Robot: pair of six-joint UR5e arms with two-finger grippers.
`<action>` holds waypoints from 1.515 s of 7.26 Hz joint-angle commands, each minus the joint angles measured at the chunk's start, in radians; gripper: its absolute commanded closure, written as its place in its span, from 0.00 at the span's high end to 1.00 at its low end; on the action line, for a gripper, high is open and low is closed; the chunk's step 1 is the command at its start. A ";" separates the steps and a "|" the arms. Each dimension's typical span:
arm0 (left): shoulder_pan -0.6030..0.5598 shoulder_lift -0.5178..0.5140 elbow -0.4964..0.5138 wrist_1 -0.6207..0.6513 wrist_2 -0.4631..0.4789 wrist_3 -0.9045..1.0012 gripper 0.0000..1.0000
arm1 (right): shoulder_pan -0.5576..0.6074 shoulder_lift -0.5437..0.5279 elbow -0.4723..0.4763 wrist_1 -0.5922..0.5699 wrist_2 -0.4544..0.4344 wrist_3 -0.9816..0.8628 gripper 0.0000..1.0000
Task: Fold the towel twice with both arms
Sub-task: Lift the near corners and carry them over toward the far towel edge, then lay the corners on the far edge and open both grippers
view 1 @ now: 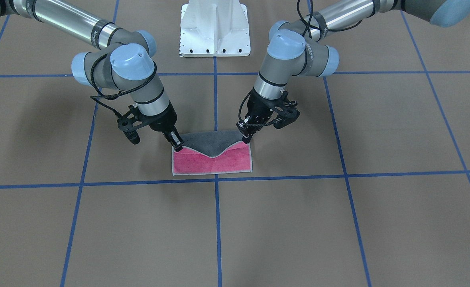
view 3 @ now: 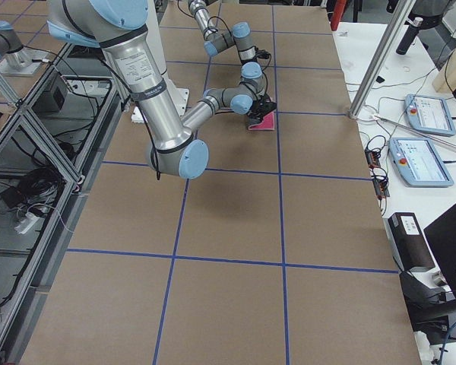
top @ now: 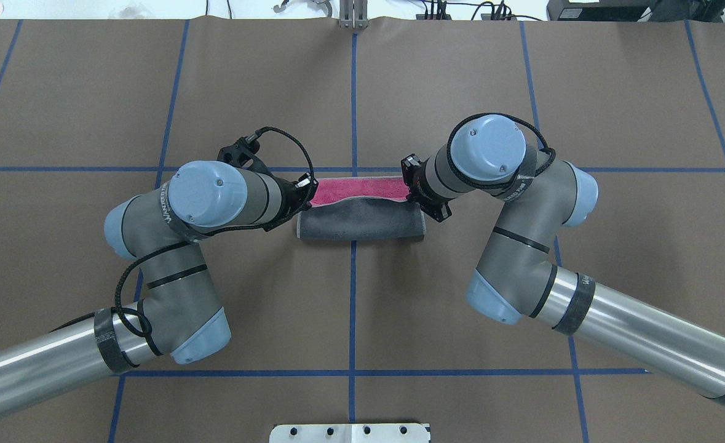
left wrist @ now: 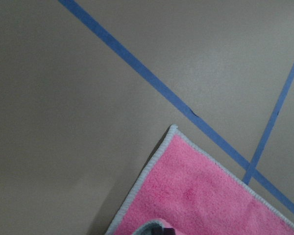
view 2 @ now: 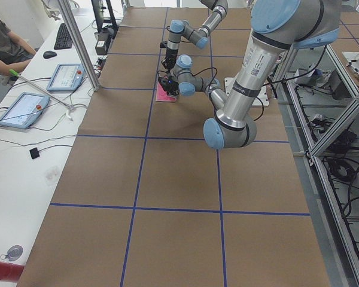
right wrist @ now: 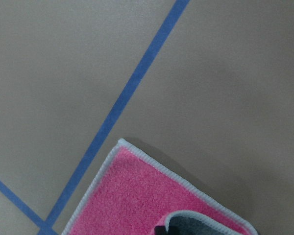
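towel [view 1: 213, 162] mid-table [view 1: 338, 223], partly folded | left gripper [view 1: 246, 138] and right gripper [view 1: 177, 146] each pinch a raised corner | far hem lies just beyond them, away from the robot, parallel to the held edge

Pink towel [left wrist: 201, 196] corner, light hemmed edge, brown table [left wrist: 63, 98], crossing blue tape lines [left wrist: 152, 81]

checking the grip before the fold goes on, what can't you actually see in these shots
Front-facing view: left gripper and right gripper pinch the towel corners; how deep the cloth sits is hidden by the fingers.
Overhead: the left arm and right arm wrists cover both grippers and those corners.
Wrist views: fingertips are cut off by the bottom edge, only a dark sliver shows.
Side views: towel and grippers too small to read.
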 commanded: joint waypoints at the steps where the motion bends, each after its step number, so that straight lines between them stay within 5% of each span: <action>1: -0.020 -0.011 0.035 -0.002 -0.006 0.000 0.00 | 0.019 0.003 -0.028 0.018 0.001 -0.003 0.00; 9: -0.040 -0.040 0.081 -0.006 -0.008 -0.001 0.00 | 0.030 0.025 -0.054 0.020 0.000 -0.002 0.00; 10: -0.041 -0.045 0.088 -0.006 -0.008 -0.001 0.12 | 0.030 0.025 -0.058 0.020 0.000 -0.005 0.29; 11: -0.041 -0.053 0.102 -0.008 -0.008 -0.001 0.78 | 0.030 0.031 -0.058 0.020 0.000 -0.005 0.99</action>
